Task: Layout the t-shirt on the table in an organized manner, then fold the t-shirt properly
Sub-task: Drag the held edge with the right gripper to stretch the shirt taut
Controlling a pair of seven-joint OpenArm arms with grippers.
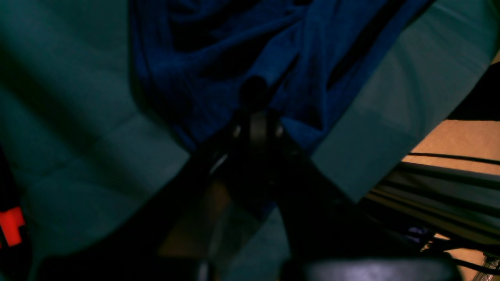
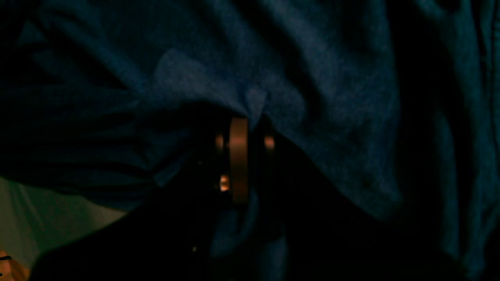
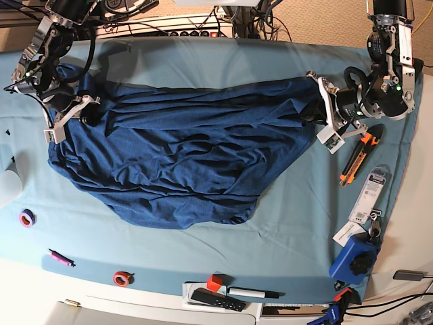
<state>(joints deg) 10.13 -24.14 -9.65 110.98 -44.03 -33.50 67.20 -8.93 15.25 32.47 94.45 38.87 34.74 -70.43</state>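
The t-shirt (image 3: 179,159) lies stretched sideways across the tabletop (image 3: 203,61), rumpled. The left hand (image 3: 316,112) and right hand (image 3: 84,108) are each clamped on an opposite end.

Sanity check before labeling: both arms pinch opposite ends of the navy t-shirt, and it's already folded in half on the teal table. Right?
Not folded. The base view shows the t-shirt stretched wide and wrinkled across the table, with no fold made. Left gripper and right gripper do pinch its opposite ends.
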